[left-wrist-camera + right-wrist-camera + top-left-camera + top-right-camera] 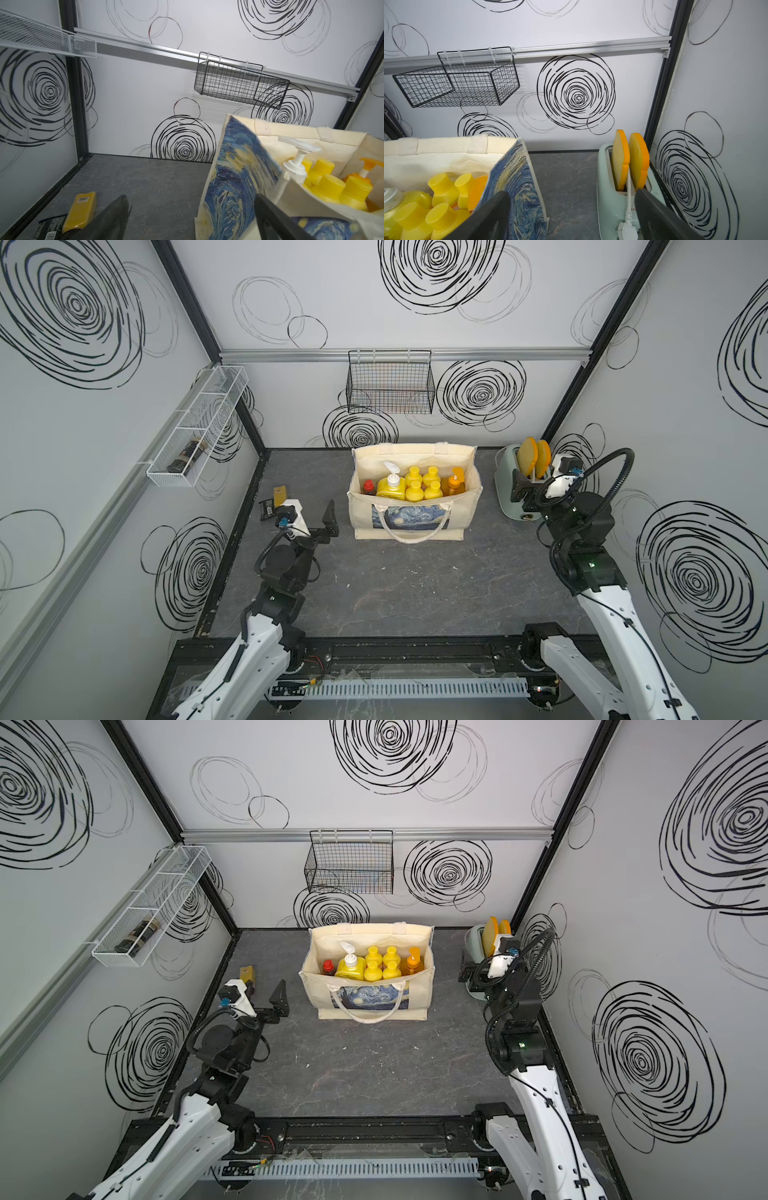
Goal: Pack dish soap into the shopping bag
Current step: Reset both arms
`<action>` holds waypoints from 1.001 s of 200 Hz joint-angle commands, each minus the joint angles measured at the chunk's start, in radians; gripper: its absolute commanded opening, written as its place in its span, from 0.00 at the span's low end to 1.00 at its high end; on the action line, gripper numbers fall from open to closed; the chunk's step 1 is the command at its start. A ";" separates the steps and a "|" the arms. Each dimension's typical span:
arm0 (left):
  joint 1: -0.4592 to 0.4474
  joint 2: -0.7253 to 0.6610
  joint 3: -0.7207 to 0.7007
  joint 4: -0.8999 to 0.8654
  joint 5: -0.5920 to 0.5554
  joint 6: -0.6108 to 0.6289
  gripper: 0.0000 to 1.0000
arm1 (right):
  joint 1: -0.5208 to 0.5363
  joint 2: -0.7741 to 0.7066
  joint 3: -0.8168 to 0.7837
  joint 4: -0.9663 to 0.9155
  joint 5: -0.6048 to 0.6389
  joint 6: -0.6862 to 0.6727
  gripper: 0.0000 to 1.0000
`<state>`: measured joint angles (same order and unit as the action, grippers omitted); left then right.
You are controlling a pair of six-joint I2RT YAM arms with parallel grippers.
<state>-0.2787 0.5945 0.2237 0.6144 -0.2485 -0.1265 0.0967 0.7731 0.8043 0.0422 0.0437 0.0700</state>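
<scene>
A large boxy cream canvas shopping bag [459, 518] with a blue-and-yellow swirling night-sky print on its front stands open in the middle of both top views, toward the back of the dark grey marbled tabletop [395, 593]. One strap handle droops over the print. All the dish soap stands upright inside it, from frame left to frame right: a dark-red bottle with a red cap [368, 488], a yellow plastic bottle with a white pump [391, 486], four yellow bottles with yellow caps [414, 491] packed two by two, and an amber bottle with an orange pump [455, 485]. The left gripper [191, 197] hovers left of the bag, near it but apart in the top views, its black fingers spread wide with nothing between them. Beyond it, toward the table's left edge, lie a small yellow packet [279, 494] and a black packet [266, 510]. The right gripper [572, 193] sits right of the bag, close by a mint-green toaster [503, 472] holding two yellow-orange toast slices [536, 458]; its fingers likewise stand far apart, gripping nothing. On the back wall, above the bag in the frame, hangs a black wire basket [390, 383]. At upper left a white mesh shelf [195, 423] holds a dark container [187, 456] lying on its side.
</scene>
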 commanded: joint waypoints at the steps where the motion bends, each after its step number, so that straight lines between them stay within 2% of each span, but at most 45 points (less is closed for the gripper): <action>1: 0.007 -0.042 -0.136 0.282 -0.117 0.118 0.96 | -0.019 -0.034 -0.047 0.190 0.018 -0.012 0.98; 23: 0.026 0.010 -0.194 0.377 -0.143 0.184 0.96 | -0.031 -0.058 -0.134 0.309 0.015 -0.043 0.97; 52: 0.062 0.100 -0.207 0.434 -0.098 0.165 0.96 | -0.043 -0.094 -0.228 0.433 0.023 -0.078 0.97; 91: 0.210 0.240 -0.254 0.550 0.008 0.121 0.96 | -0.071 -0.122 -0.270 0.419 0.025 -0.061 0.97; 128: 0.289 0.525 -0.267 0.774 0.146 0.065 0.96 | -0.078 -0.152 -0.461 0.529 -0.086 -0.043 0.98; 144: 0.291 0.632 -0.260 0.911 0.214 0.057 0.96 | -0.078 -0.152 -0.562 0.632 -0.058 -0.065 0.97; 173: 0.302 0.854 -0.289 1.196 0.189 0.029 0.96 | -0.083 -0.129 -0.641 0.695 -0.033 -0.072 0.98; 188: 0.307 0.958 -0.234 1.202 0.224 0.028 0.96 | -0.083 -0.090 -0.660 0.725 -0.048 -0.069 0.97; 200: 0.320 0.953 -0.212 1.159 0.290 0.032 0.96 | -0.083 -0.037 -0.671 0.762 -0.051 -0.061 0.97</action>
<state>0.0204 1.5043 0.0101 1.4998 -0.0601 -0.0772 0.0177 0.6796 0.1410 0.6430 0.0059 0.0158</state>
